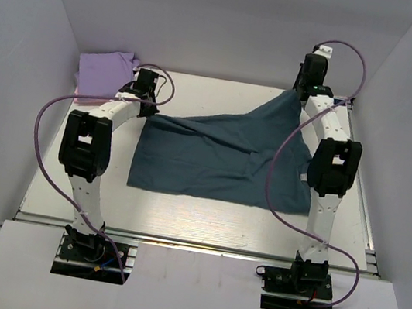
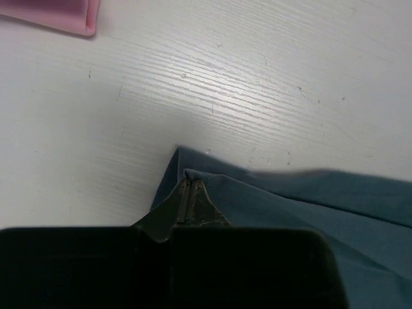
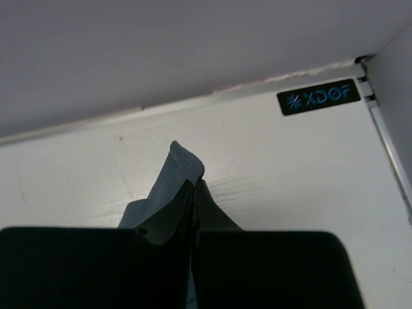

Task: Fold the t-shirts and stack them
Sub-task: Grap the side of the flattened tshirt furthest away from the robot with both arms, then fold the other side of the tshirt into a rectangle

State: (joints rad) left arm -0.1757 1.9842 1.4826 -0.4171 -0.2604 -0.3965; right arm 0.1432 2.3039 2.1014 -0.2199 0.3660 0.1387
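Two corners of the teal-blue t-shirt [image 1: 213, 159] are pinched, one by each arm. The left gripper [image 2: 188, 187] has its fingers pressed together on the shirt's far left corner, low against the table [image 1: 196, 216]. The right gripper [image 3: 194, 183] is closed on the other far corner and holds it raised near the table's far right corner.

I judge this to be the first fold, far edge to near edge. To do it well I would level the two pinches first, since the right side hangs higher and the cloth slopes and creases between them. Then I would draw both arms toward the near edge at one pace, with the span taut.

The shirt lies mid-table, its long axis running left to right, its near border parallel to the near edge, its raised tip pointing at the far right corner. I cannot make out the collar.

The lavender t-shirt [image 1: 105, 72] sits at the far left corner, with the pink t-shirt [image 2: 51, 13] close by.
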